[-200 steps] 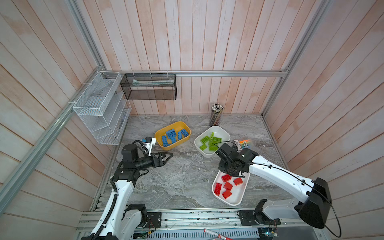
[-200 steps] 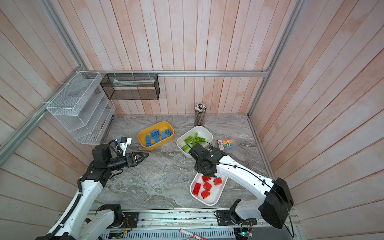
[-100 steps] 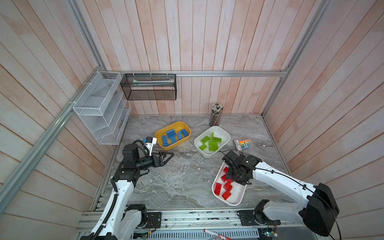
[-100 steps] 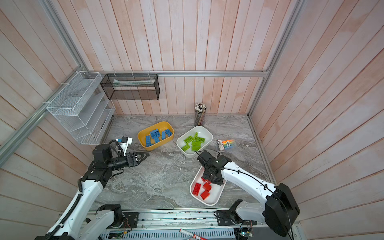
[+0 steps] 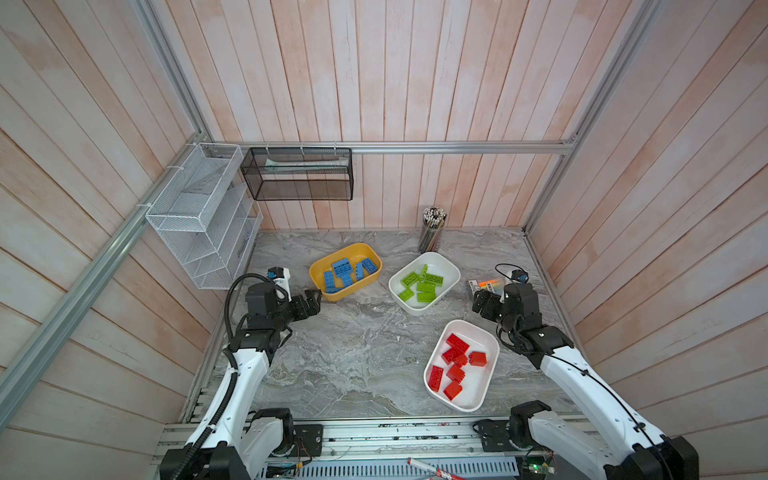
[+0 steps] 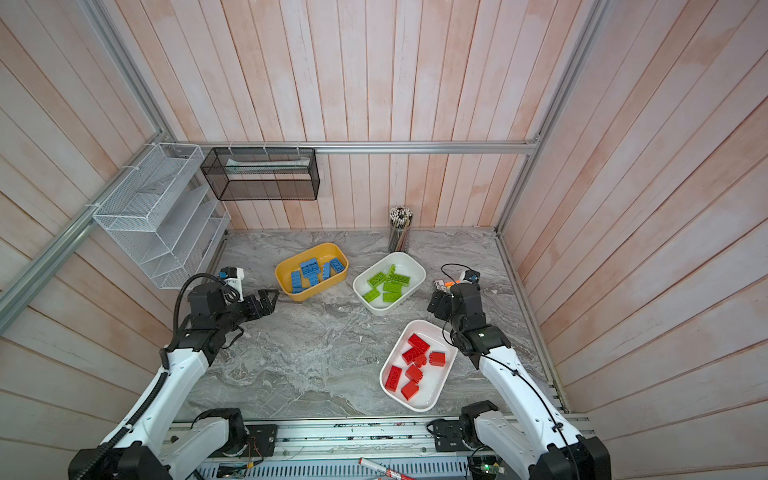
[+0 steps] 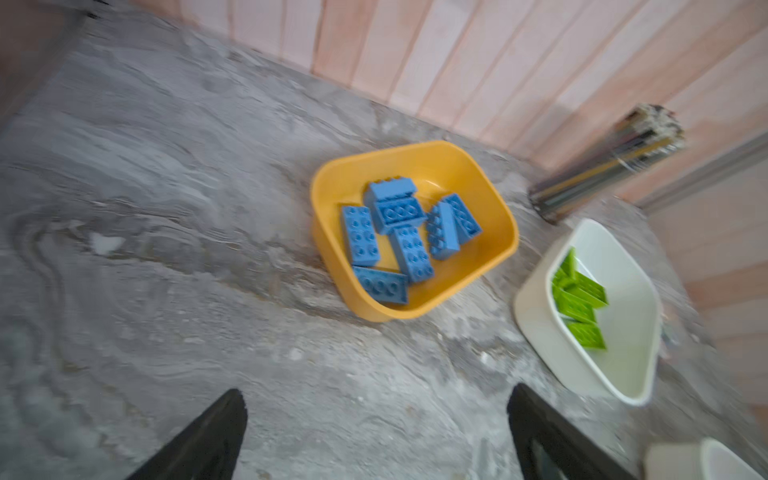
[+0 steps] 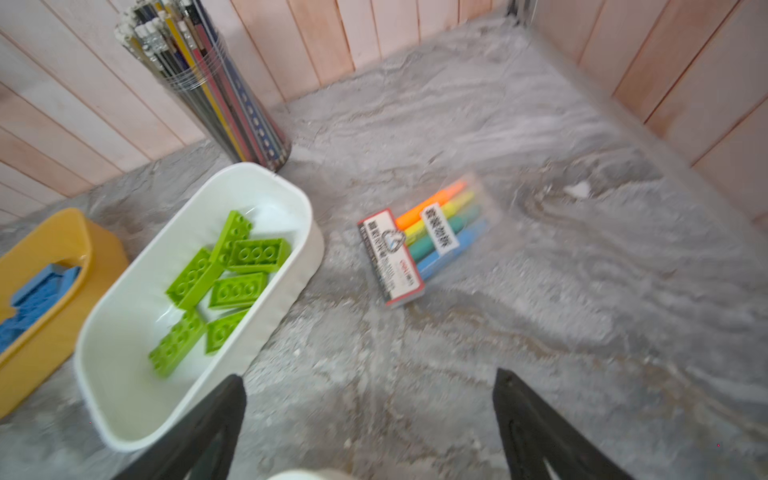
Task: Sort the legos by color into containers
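With nothing between their jaws, the left gripper and right gripper stand spread wide.

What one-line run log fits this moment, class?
left gripper: open, empty; right gripper: open, empty; blue legos: yellow tub; green legos: far white tub; red legos: near white tub

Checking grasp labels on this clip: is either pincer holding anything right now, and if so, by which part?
Nothing is held. The left pincer and the right pincer both stand open in their wrist views, with nothing between their fingers.
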Controlling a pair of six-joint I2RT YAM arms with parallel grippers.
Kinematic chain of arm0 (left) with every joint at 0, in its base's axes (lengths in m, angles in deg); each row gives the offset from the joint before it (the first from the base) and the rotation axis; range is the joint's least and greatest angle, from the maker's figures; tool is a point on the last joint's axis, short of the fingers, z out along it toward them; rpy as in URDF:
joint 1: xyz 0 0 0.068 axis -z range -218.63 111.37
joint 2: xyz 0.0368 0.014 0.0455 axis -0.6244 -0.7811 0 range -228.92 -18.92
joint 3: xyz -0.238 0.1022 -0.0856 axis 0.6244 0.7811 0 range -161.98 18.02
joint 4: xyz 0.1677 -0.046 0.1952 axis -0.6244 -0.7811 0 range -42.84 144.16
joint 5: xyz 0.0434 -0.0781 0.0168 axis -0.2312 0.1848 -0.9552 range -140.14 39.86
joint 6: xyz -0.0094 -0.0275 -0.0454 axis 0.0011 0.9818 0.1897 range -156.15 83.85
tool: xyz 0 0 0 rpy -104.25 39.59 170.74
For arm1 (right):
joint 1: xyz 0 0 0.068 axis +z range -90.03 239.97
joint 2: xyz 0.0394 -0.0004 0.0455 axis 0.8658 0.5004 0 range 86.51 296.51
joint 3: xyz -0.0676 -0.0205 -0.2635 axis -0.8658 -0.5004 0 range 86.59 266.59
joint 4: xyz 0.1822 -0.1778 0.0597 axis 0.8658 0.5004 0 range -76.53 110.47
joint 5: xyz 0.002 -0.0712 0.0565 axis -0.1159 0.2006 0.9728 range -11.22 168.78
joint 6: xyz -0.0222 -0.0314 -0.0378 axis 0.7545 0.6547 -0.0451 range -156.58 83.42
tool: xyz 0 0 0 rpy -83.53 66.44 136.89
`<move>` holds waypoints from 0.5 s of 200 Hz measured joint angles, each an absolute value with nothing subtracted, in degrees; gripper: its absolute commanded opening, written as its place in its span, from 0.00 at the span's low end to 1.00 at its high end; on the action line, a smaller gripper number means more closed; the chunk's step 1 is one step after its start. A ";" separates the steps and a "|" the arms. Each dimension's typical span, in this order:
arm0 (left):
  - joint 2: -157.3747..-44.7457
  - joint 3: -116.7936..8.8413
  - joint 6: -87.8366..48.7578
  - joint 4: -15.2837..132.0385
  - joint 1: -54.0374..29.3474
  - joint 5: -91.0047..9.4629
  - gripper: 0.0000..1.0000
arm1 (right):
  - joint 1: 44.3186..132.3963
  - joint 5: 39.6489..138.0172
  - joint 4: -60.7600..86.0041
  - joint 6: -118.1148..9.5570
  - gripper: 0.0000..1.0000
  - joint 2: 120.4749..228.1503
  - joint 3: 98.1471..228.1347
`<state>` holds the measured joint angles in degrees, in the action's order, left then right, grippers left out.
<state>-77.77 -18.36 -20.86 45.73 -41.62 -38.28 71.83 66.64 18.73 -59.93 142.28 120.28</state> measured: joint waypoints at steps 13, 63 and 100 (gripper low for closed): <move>-79.82 -16.87 -21.95 50.37 -41.64 -42.22 1.00 | 67.79 67.45 11.25 -55.67 0.95 142.87 116.50; -90.03 -8.37 -26.61 72.05 -41.64 -48.32 1.00 | 59.94 70.07 -19.06 -44.22 0.96 151.44 102.29; -95.43 -2.55 -31.85 88.55 -41.64 -46.33 1.00 | 56.75 75.51 -38.21 -40.87 0.96 159.81 96.30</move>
<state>-95.43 -2.55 -31.85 88.55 -41.64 -46.33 56.75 75.51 -38.21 -40.87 159.81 96.30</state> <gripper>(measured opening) 0.998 0.959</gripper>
